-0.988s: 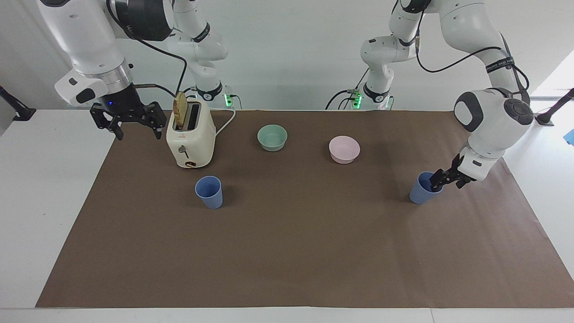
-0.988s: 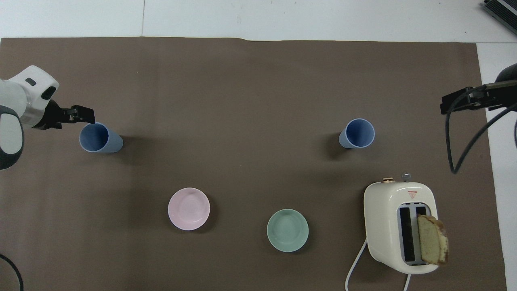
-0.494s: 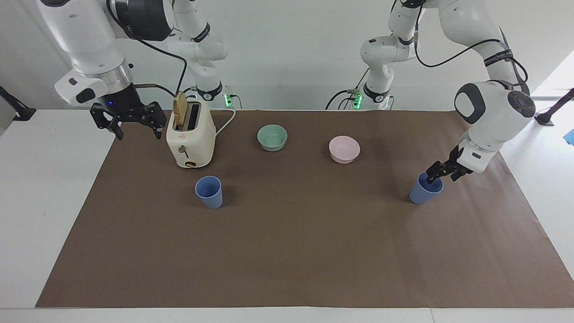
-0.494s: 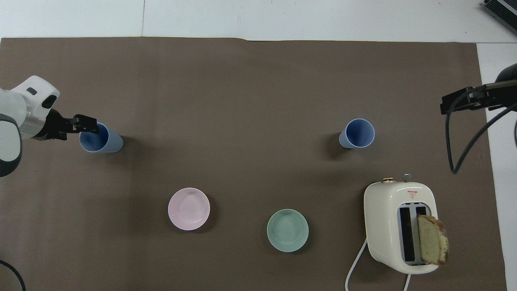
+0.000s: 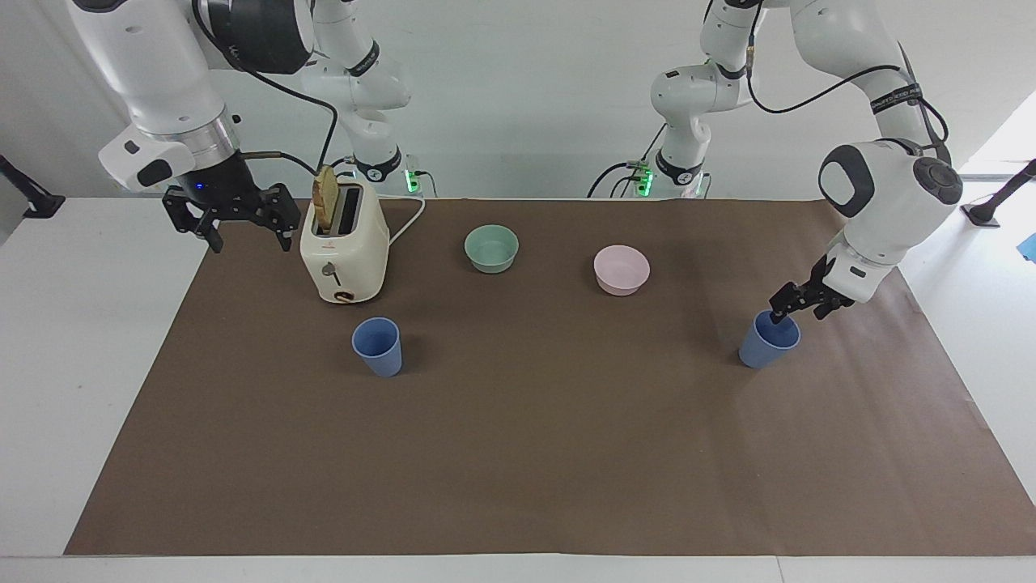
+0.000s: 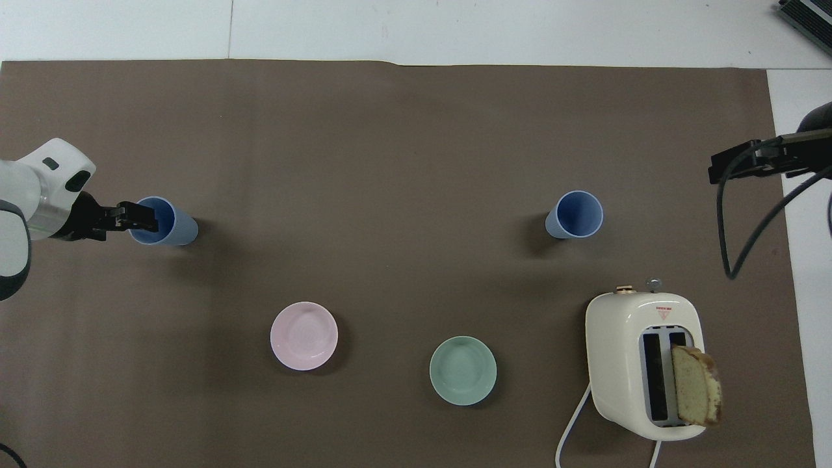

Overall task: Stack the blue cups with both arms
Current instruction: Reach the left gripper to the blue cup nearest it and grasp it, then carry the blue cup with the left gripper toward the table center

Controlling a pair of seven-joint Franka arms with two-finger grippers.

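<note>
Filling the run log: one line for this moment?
left hand: open, at rim of blue cup | right hand: open, waiting beside toaster | other blue cup: untouched | stack: not started

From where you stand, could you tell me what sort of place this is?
Most likely a robotics lab set up as a mock kitchen: two white arms work at a table under a brown paper sheet, with a toaster holding a bread slice, two blue cups and two bowls as props.

The left end effector hangs over one blue cup's rim, fingers apart.
</note>
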